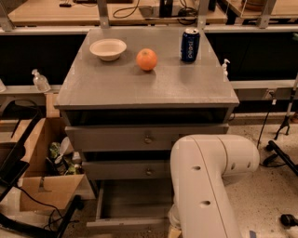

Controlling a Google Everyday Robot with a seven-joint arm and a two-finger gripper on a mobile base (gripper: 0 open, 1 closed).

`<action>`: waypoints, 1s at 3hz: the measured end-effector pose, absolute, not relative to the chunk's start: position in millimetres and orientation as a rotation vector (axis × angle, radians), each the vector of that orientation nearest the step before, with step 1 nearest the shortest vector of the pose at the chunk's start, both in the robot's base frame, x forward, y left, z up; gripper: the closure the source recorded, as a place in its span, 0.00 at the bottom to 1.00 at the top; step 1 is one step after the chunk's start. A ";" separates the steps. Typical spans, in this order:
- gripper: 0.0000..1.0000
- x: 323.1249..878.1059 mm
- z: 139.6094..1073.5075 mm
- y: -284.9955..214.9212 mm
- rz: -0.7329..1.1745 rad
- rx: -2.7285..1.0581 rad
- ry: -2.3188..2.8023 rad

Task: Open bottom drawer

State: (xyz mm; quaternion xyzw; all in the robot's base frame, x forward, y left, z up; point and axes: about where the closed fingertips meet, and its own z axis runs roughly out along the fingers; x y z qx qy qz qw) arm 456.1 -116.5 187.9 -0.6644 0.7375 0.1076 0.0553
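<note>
Camera looks down on a grey, flat-topped three-drawer cabinet (149, 90) standing on a speckled floor (272, 195).

On the cabinet top, back row, left to right: a shallow white bowl (107, 49), a round orange fruit (146, 59) and an upright blue soda can (190, 45). All three stand apart from each other.

The grey top drawer (116, 138) and the grey middle drawer (116, 170) each show a small round metal knob at centre. Both sit slightly proud of the cabinet body, with a dark gap above each.

The bottom drawer (132, 202), the lowest and flat-fronted, stands open. It is slid well forward of the two above, so we see down onto its bare grey floor. Its front panel lies along the lower frame edge. Its right part is covered by the arm, and we see a faint knob.

The bulky white robot arm (209, 176) fills the lower right. Its rounded elbow is level with the middle drawer, and its lower segment runs down past the open drawer's right side.

The gripper is mostly out of sight, behind that segment or below the frame edge. We cannot tell whether it is open or closed, or holding anything.

Left of the cabinet is an open brown cardboard box (44, 188) with clutter inside. A clear plastic bottle (41, 81) stands on a ledge beyond it. A wooden workbench (51, 13) runs along the back.
</note>
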 end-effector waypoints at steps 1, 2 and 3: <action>0.00 456.1 188.4 -116.5 0.327 -2.017 2.239; 0.00 460.7 202.8 -122.9 0.279 -2.026 2.248; 0.00 457.6 198.0 -121.2 0.283 -2.029 2.243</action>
